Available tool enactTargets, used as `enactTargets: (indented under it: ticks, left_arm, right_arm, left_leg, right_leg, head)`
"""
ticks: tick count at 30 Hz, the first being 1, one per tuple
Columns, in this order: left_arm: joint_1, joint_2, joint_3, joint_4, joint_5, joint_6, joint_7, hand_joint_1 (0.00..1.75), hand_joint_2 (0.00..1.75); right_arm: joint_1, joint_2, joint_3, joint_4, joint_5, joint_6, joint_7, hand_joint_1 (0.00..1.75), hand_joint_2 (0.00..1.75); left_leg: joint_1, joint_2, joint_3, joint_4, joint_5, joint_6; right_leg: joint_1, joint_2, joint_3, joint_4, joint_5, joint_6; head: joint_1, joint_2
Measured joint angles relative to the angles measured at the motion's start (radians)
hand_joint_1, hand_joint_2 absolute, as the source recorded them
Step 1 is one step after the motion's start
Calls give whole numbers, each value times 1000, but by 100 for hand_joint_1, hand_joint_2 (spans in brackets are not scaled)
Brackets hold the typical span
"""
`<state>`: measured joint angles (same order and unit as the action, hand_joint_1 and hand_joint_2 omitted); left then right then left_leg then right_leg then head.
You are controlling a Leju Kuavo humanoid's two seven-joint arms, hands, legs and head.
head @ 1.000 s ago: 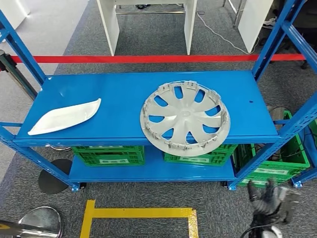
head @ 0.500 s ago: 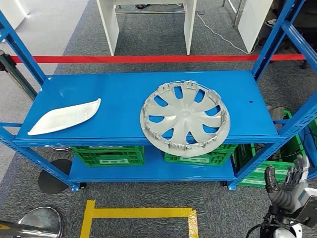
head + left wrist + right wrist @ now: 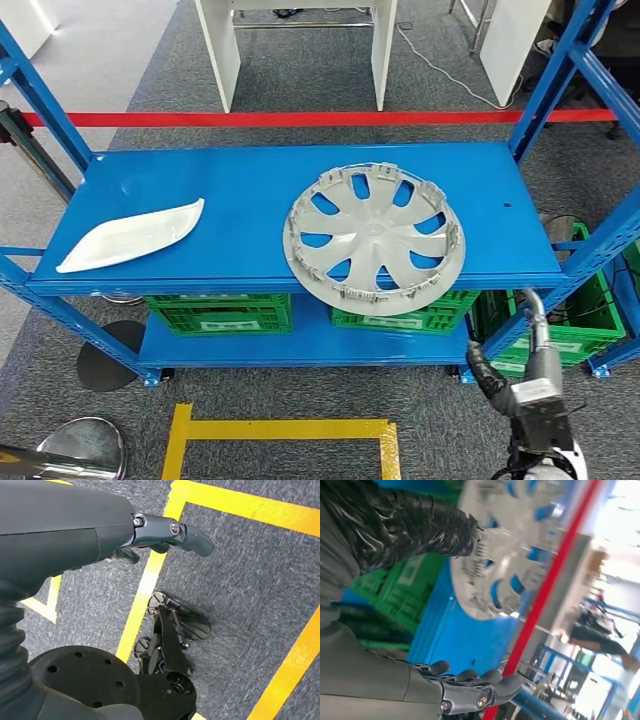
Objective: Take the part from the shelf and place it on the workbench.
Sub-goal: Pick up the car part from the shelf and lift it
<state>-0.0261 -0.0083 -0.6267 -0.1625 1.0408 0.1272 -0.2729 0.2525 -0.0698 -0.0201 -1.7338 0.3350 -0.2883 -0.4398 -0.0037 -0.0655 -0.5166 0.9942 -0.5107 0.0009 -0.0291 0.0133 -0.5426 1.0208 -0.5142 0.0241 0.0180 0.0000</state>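
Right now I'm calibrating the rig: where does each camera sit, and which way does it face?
Head view: high on the body, facing forward and down at the blue shelf and wheel cover; right robot hand rising.
Left wrist view: behind the hanging left robot hand, facing the floor.
Right wrist view: behind the right robot hand, facing the shelf.
Shared: head and right wrist views show the wheel cover.
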Motion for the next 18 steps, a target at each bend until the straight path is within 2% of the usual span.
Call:
enactTargets:
  ticks: [9,14,18]
  left_arm:
    - [-7,12,-28,0,-20,-19,2,0,175]
    - [-11,16,-45,0,-30,-24,12,0,175]
    - [-17,19,-57,0,-40,-29,19,0,175]
  right_arm:
    - [-47,-165,176,105,276,-69,151,0,175]
    - [-103,-226,262,167,427,-85,213,0,175]
    - [-169,-251,323,219,522,-80,246,0,175]
  left_leg:
    - [0,0,0,0,0,0]
    - [0,0,0,0,0,0]
    - [0,0,0,0,0,0]
  right_leg:
    - [0,0,0,0,0,0]
    - [0,0,0,0,0,0]
    - [0,0,0,0,0,0]
  head:
    - [0,0]
    - [0,0]
    - [0,0]
